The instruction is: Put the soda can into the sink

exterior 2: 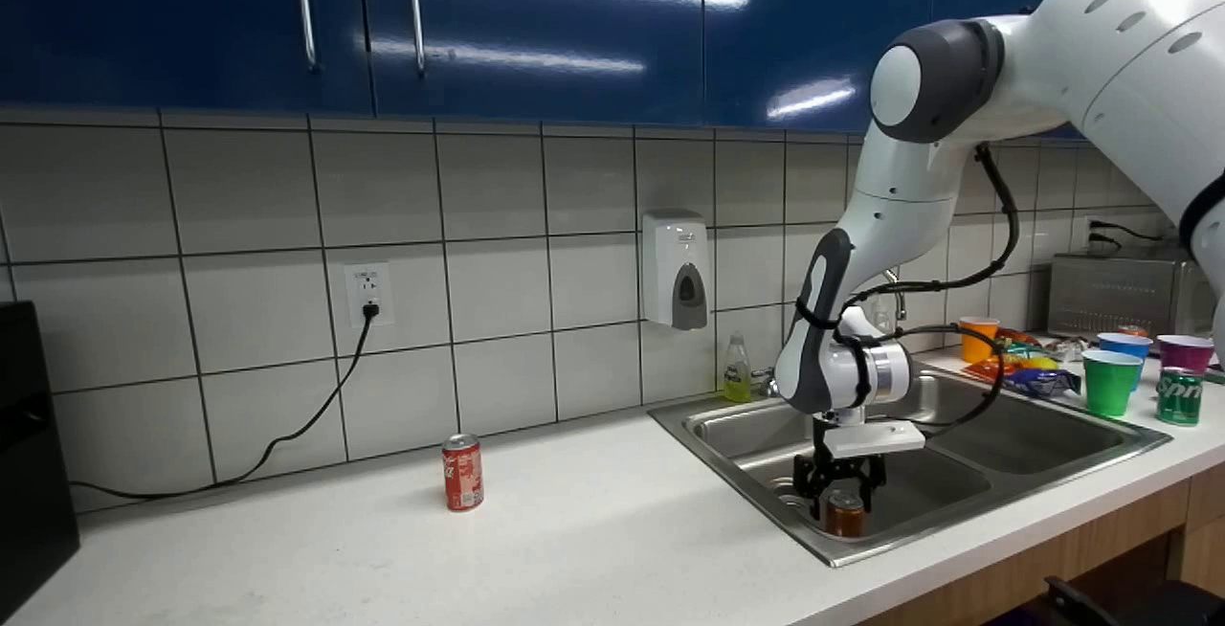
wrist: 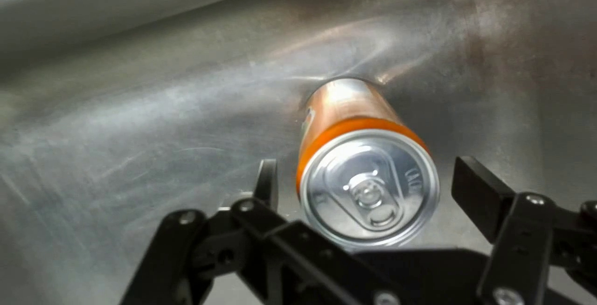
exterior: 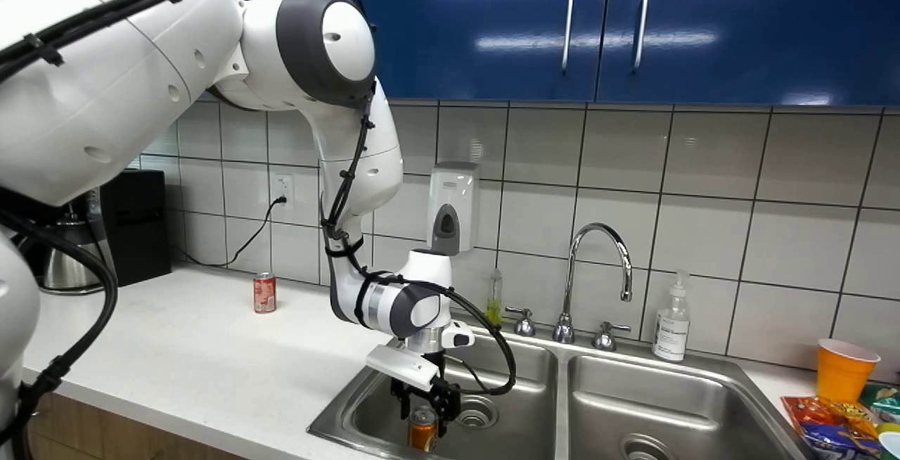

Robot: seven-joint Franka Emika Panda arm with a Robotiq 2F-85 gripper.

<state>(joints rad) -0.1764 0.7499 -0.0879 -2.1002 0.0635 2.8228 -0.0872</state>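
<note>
One orange soda can [wrist: 366, 169] stands in the sink [exterior: 562, 411], loose between parted fingers [wrist: 480, 197].

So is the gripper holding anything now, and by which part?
Nothing is held: the wrist view shows the gripper open, a gap on each side of the orange can.

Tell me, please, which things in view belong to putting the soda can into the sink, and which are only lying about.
For the job:
Orange metal soda can with silvery top
Double-basin stainless steel sink, holding that can
Black fingers, open on either side of the can

Just lying about, among others:
Small red cylindrical can
Tapered orange cup
Tapered green cup
Multicoloured shiny packets
</note>
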